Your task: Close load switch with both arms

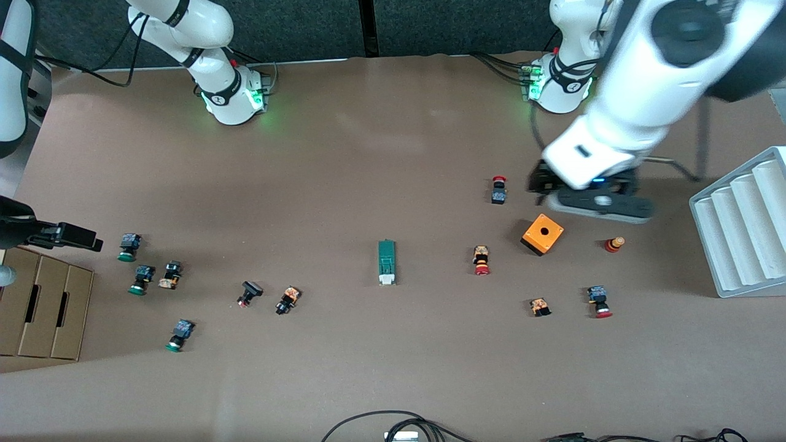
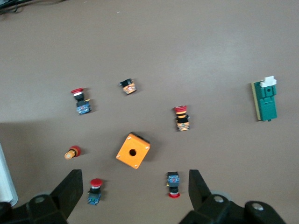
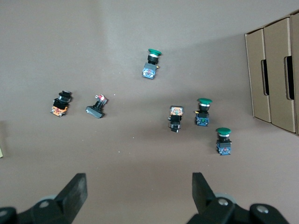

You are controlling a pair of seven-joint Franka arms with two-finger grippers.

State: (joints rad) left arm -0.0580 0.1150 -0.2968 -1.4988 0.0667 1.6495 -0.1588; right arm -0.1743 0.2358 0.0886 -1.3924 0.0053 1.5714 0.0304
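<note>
I judge the job barely begun: neither arm has reached the load switch [image 1: 387,262], which lies alone on the brown table [image 1: 381,153] about midway between the two ends, its white handle piece at the end nearer the front camera. Nothing touches it.

My left gripper [image 2: 133,191] hangs high over the left arm's end of the table, above the orange box [image 1: 542,234] and the red buttons scattered around it, fingers spread wide and empty. In its wrist view the switch sits well off toward the edge of the picture.

My right gripper [image 3: 138,191] is up over the right arm's end, above the green buttons [image 3: 204,112] near the cardboard boxes [image 3: 275,70], fingers likewise wide apart with nothing between them.

Still ahead, as I see it: bring both grippers in to the switch, steady the green body with one, and slide the white handle shut with the other
</note>
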